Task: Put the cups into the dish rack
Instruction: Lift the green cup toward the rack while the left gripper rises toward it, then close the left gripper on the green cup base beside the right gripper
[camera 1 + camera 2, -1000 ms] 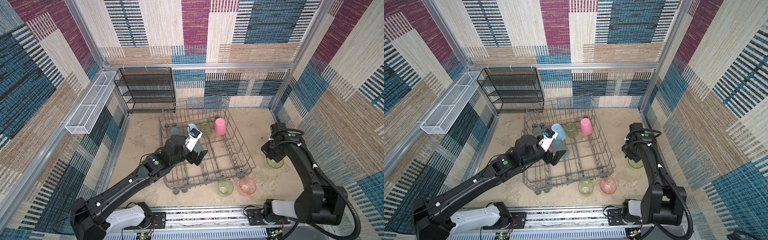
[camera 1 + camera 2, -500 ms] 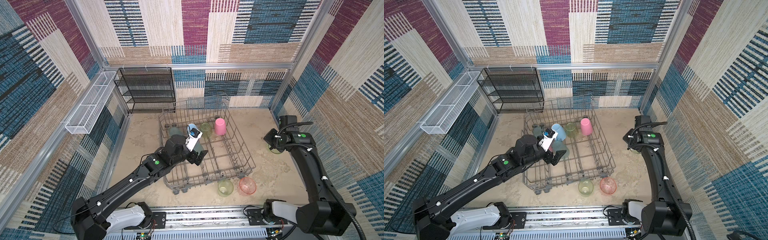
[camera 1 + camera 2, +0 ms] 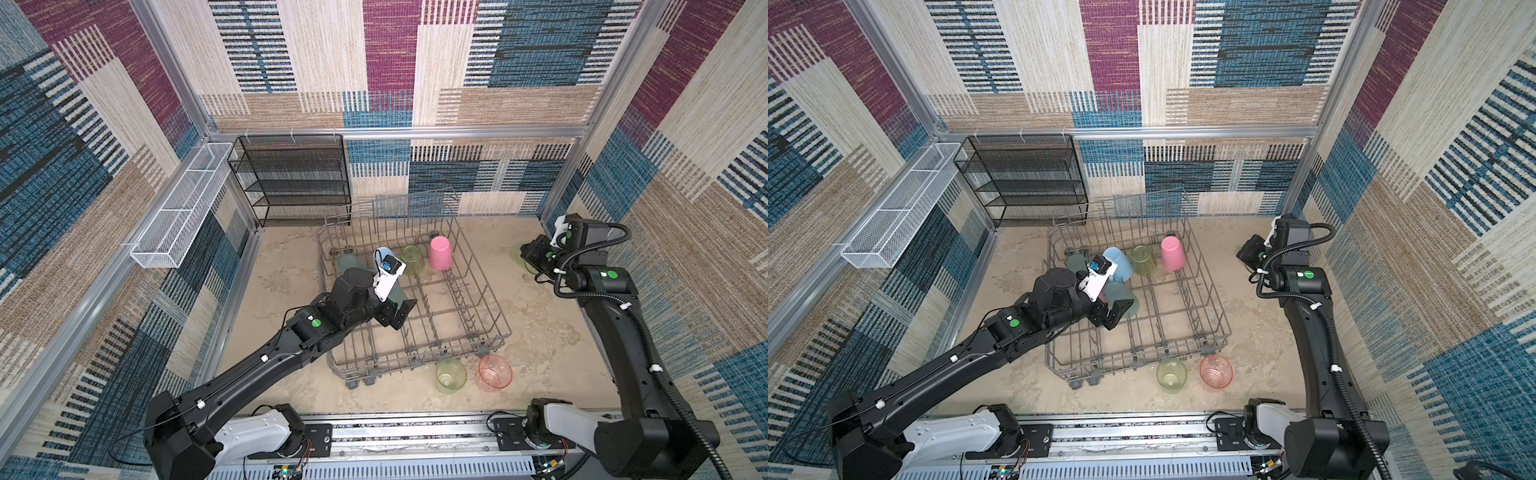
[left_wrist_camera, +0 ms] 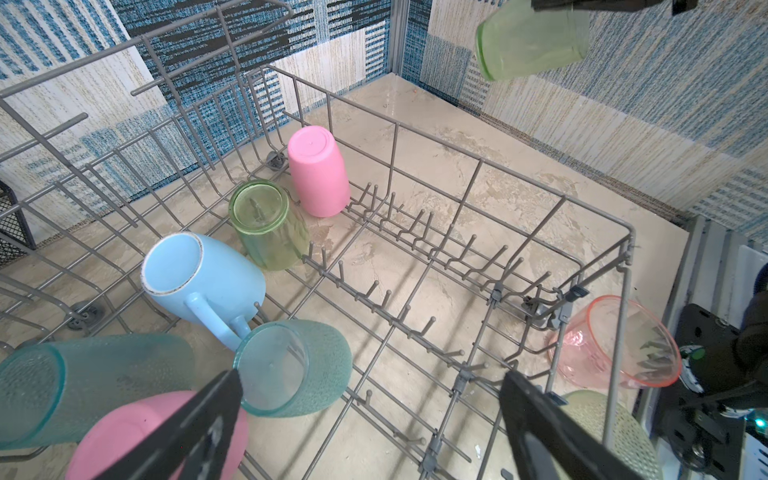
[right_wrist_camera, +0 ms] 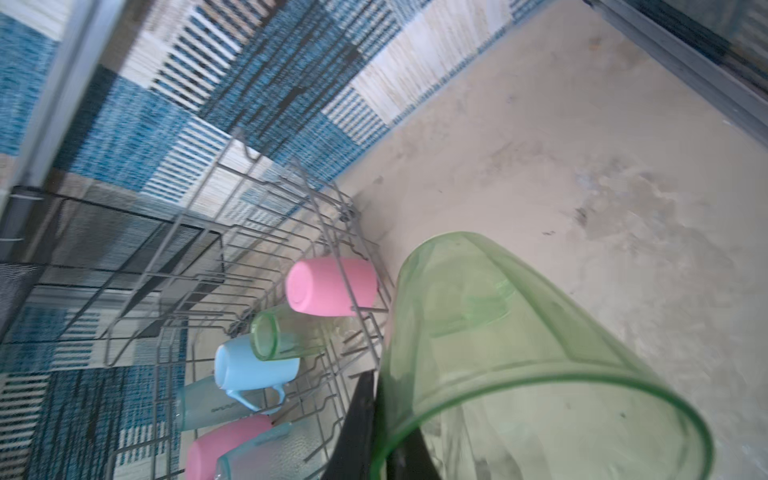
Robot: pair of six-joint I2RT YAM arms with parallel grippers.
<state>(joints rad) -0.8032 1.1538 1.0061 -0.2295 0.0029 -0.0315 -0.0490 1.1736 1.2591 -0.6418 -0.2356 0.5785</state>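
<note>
Right gripper (image 5: 382, 424) pinches the wall of a translucent green tumbler (image 5: 519, 353), held on its side clear of the floor (image 3: 291, 266), off to the right of the dish rack (image 3: 481, 274). The left gripper (image 4: 370, 376) hangs spread wide and empty over the rack's near-left part. Six cups sit base-up or tipped among the grey wire tines: an opaque pink tumbler (image 4: 318, 170), a yellow-green tumbler (image 4: 270, 224), a light-blue mug (image 4: 203, 274) with its handle showing, a teal tumbler (image 4: 295, 365), another teal cup (image 4: 83, 382), and a second pink cup (image 4: 137, 432). Just in front of the rack a pale green cup (image 3: 451, 376) and a pink-orange tumbler (image 3: 494, 372) stand mouths up.
</note>
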